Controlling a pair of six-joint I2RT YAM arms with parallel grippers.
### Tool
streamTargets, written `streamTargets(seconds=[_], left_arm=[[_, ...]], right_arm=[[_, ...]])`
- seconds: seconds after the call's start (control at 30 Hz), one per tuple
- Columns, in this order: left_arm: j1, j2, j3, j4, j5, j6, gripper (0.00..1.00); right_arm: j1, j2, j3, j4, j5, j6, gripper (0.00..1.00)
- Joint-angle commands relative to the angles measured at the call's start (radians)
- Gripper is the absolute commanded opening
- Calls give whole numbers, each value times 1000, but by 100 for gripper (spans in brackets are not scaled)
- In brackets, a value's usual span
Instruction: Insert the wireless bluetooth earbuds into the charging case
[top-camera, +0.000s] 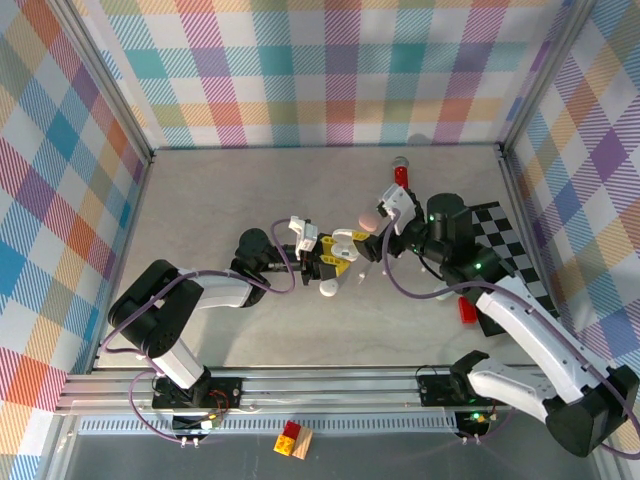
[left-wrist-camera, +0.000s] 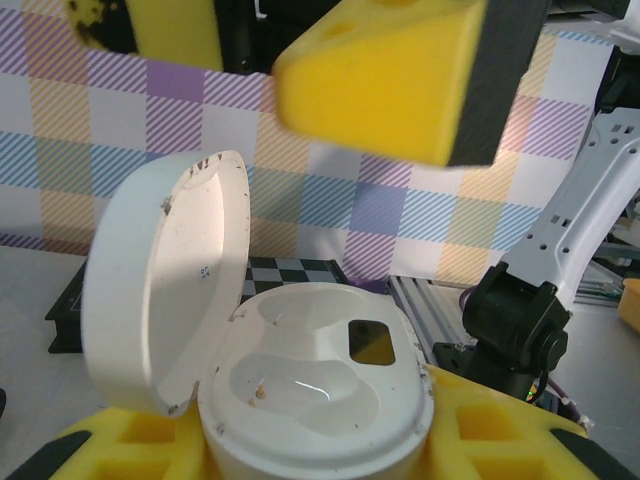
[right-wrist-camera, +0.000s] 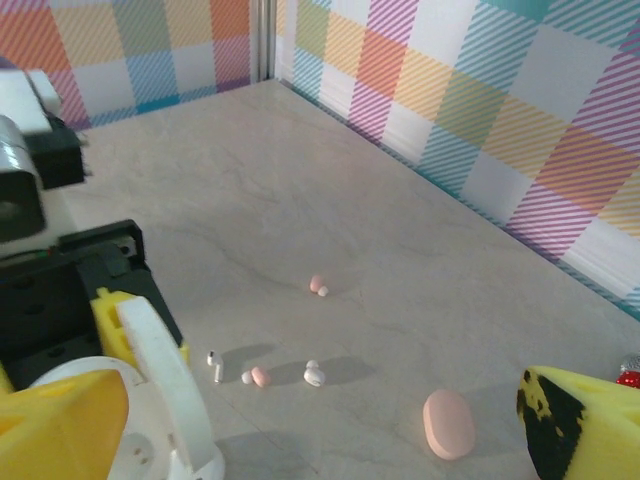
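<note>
1. Left gripper (top-camera: 322, 263) clamped on open charging case (left-wrist-camera: 320, 400), lower centre, left wrist view.
2. Right gripper (right-wrist-camera: 320, 430) jaws wide apart, empty.
3. Earbuds (right-wrist-camera: 260, 376), perhaps four pieces, lie loose on the table (right-wrist-camera: 300, 180), lower centre, right wrist view.

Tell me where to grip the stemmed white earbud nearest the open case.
Probably from straight above, pinching the stemmed white earbud across its narrow width: it lies flat on the table, long and thin, with free room on both sides.
</note>
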Motion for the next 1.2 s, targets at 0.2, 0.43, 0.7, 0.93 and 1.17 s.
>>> streamTargets(seconds=[0.2, 0.43, 0.7, 0.93, 1.17], left_arm=[[73, -68, -63, 57, -13, 39, 35], [92, -107, -89, 56, -16, 33, 35], [96, -135, -113, 50, -35, 39, 35], [109, -161, -128, 15, -54, 71, 35], [112, -149, -121, 14, -51, 78, 35]], right_arm=[[-148, -150, -138, 154, -100, 446, 99], [-308, -82, -263, 173, -164, 737, 100], [-313, 202, -208, -21, -104, 756, 99], [-315, 384, -178, 0, -111, 855, 99], [-324, 495, -211, 162, -91, 1061, 79]])
